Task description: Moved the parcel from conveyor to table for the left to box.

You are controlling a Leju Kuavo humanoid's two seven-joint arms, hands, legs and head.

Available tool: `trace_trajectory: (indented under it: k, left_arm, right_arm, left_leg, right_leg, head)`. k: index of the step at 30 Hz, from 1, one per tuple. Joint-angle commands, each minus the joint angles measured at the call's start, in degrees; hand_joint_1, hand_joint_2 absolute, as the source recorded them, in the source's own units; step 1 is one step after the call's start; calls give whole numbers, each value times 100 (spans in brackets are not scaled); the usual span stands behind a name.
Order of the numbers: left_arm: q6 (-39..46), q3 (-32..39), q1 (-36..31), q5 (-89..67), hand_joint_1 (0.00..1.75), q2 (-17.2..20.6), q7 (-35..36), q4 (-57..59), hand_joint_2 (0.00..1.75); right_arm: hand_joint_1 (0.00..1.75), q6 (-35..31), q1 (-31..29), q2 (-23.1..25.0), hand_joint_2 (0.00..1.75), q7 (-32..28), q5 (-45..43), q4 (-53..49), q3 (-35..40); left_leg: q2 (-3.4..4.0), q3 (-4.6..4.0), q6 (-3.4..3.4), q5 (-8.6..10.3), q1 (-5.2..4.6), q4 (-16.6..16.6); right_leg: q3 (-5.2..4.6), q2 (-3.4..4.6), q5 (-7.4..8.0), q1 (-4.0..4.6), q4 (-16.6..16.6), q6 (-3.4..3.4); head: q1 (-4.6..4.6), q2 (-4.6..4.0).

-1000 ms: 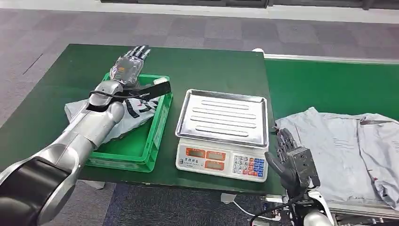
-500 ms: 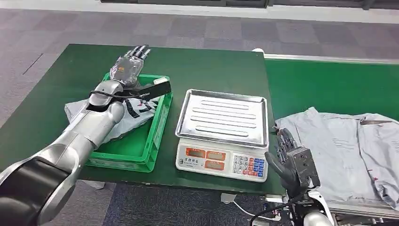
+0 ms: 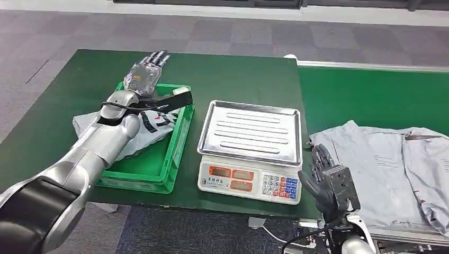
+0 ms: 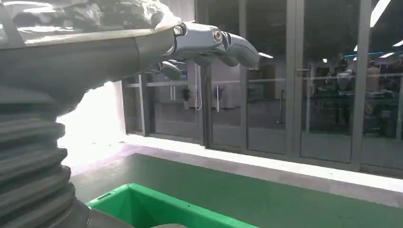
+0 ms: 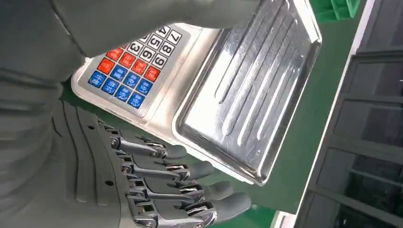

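Two hands hold nothing. Farthest left, the left hand (image 3: 145, 71) hovers with fingers stretched flat above the far edge of the green crate (image 3: 177, 145), where a white parcel (image 3: 151, 123) lies, spilling over the crate's left wall onto the table (image 3: 238, 74). Next comes the scale (image 3: 250, 151), its steel tray bare. Just right of it the right hand (image 3: 323, 177) stands, fingers apart, beside the grey parcel (image 3: 381, 169) on the conveyor (image 3: 370, 95).

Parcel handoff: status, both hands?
Left hand open, extended over the green crate. Right hand open beside the scale, holding nothing. Grey parcels on conveyor. Scale tray bare.
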Motion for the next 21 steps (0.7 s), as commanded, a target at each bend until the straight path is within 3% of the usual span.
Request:
trace_trajectory:
  k: [1,3,4,5,6,7,11,15,21]
  left_arm:
    - [3,290,-263,-4,0,-107,-6,253,175]
    - [3,290,-263,-4,0,-107,-6,253,175]
    - [-1868,1231,106,2156,0,-553,-2166,-1107,175]
    - [-2218,930,424,3263,0,-616,-1939,-2227,175]
    - [-2442,527,727,3565,0,-518,-1180,-3262,175]
    - [-2481,354,780,3740,0,-440,-958,-3474,175]
    - [-2203,-7,668,4291,0,-160,-1063,-3097,175]
    - [-2246,-49,569,4420,0,-175,-1105,-2960,175]
    - [-2151,-108,599,4428,0,-88,-1107,-3206,175]
  right_arm:
    - [0,1,-137,77,175,12,-8,292,-269]
    - [0,1,-137,77,175,12,-8,292,-269]
    - [0,-304,165,-59,175,23,-117,-126,-403]
    - [0,-219,367,-165,175,96,-220,-421,-496]
    - [0,-113,482,-187,175,163,-245,-596,-614]
    - [0,-63,489,-177,175,181,-226,-600,-658]
    - [0,-16,333,-155,175,172,-190,-396,-614]
    - [0,-43,291,-133,175,160,-196,-349,-581]
    - [0,-79,258,-54,175,159,-186,-300,-498]
  left_leg:
    - [-1,2,0,-2,8,2]
    - [0,2,0,-1,7,-1]
    - [0,0,0,0,4,-1]
    - [-28,-1,2,4,5,-5]
    - [-39,-14,3,4,4,4]
    - [-38,-11,3,1,3,3]
    - [-33,-18,8,-8,-1,4]
    - [37,2,12,-28,-7,0]
    - [34,1,10,-16,-4,-4]
  right_leg:
    - [6,-2,0,8,-5,-3]
    - [7,-2,1,8,-7,-3]
    - [3,-2,1,4,-4,-2]
    - [13,-30,-3,6,-11,-1]
    - [-2,-40,-7,5,-3,0]
    - [1,-40,-10,4,-4,0]
    - [4,-33,-8,1,-9,4]
    - [-1,32,-1,-6,-7,-3]
    - [0,24,0,4,-13,-1]
  head:
    - [0,0]
    - [0,0]
    - [0,0]
    - [0,0]
    - [0,0]
    - [-2,0]
    - [2,0]
    - [-2,0]
    - [0,0]
